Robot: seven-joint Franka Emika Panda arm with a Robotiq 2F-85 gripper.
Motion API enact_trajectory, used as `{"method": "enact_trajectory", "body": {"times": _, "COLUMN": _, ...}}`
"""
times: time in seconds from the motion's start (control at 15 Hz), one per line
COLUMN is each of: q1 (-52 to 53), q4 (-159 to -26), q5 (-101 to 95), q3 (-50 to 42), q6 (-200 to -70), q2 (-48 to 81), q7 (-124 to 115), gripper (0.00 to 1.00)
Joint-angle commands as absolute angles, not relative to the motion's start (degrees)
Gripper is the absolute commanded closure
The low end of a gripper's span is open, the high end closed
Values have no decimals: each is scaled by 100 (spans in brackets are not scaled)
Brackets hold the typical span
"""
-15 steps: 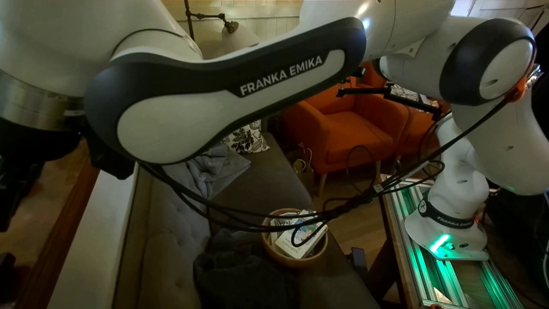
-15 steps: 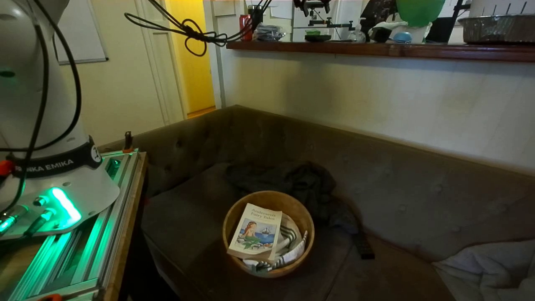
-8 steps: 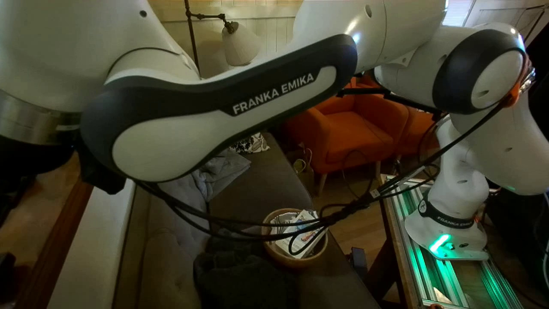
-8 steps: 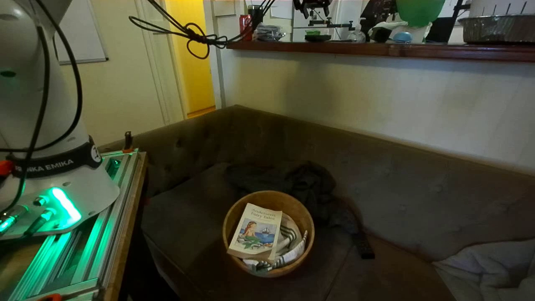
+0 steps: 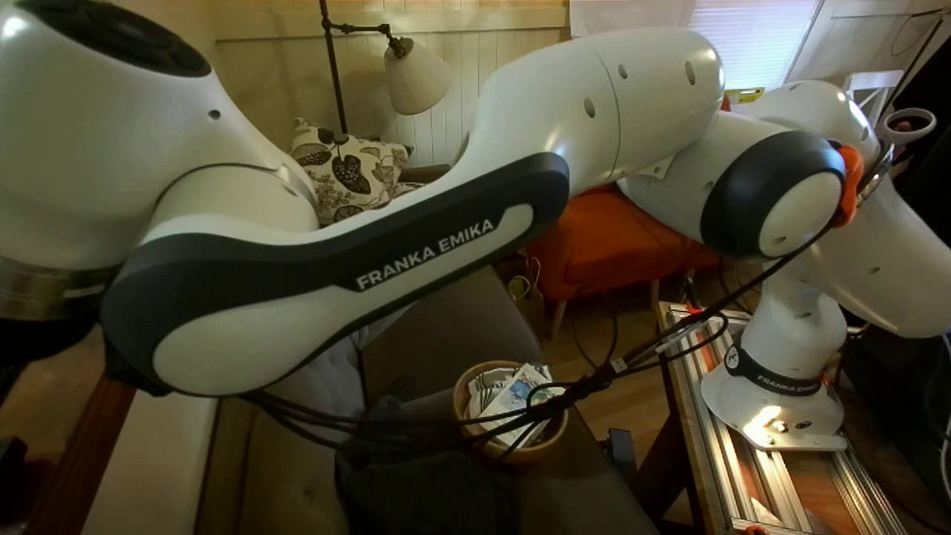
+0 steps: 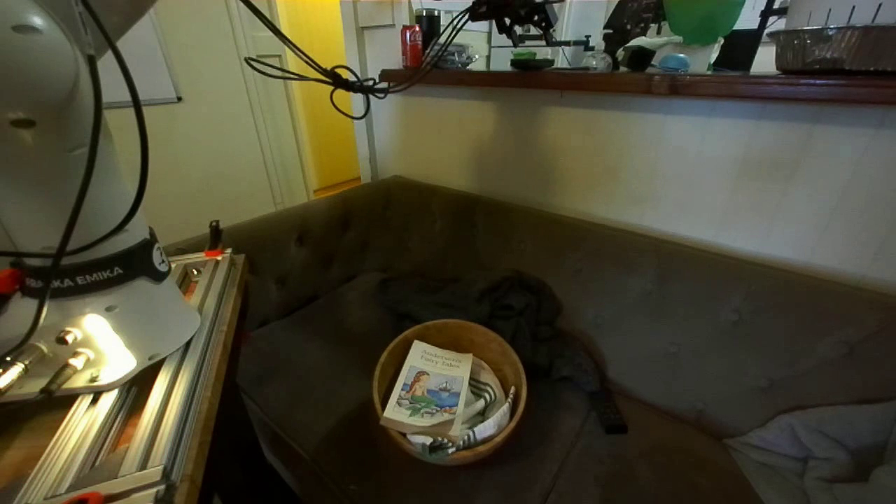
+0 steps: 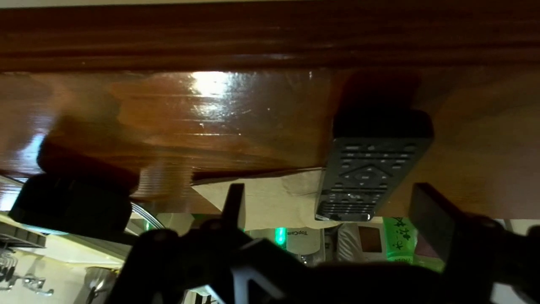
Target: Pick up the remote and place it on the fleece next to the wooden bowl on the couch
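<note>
A black remote [image 7: 363,177] with many buttons shows over the wooden ledge [image 7: 253,118] in the wrist view, partly over a tan sheet of paper [image 7: 278,198]. My gripper [image 7: 329,190] is open, one finger to each side of the remote in that view, touching neither side. In an exterior view the gripper [image 6: 530,31] is at the top, above the ledge. The wooden bowl [image 6: 518,364] sits on the couch [image 6: 658,308] and holds a book and a striped cloth; it also shows in an exterior view [image 5: 461,401]. The dark fleece [image 6: 490,301] lies crumpled beside the bowl, also visible here [image 5: 423,483].
A slim dark remote-like object [image 6: 607,411] lies on the couch right of the bowl. The ledge holds a red can [image 6: 411,46], a bottle [image 6: 600,59] and a foil tray [image 6: 833,50]. A black object [image 7: 76,202] is at left in the wrist view. Arm cables hang loose.
The arm has lowered. In an exterior view the gripper has come down further into the picture above the ledge. The light on the base has turned from green to white. Bowl and fleece are unmoved.
</note>
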State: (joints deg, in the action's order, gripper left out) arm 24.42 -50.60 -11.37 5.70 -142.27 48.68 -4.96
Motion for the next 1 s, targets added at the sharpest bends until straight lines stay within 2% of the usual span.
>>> {"method": "enact_trajectory", "body": {"times": 0.0, "q1": 2514, "q4": -4172, "q5": -949, "q3": 709, "q6": -14093, "q2": 5416, "q7": -46, "gripper": 0}}
{"method": "enact_trajectory", "body": {"times": 0.27, "q1": 2485, "q4": -3793, "q5": -707, "q3": 964, "q6": -13699, "q2": 5649, "q7": 537, "gripper": 0}}
{"method": "enact_trajectory", "body": {"times": 0.93, "q1": 2579, "q4": -2887, "q5": -639, "q3": 818, "q6": -13137, "q2": 6264, "q7": 591, "gripper": 0}}
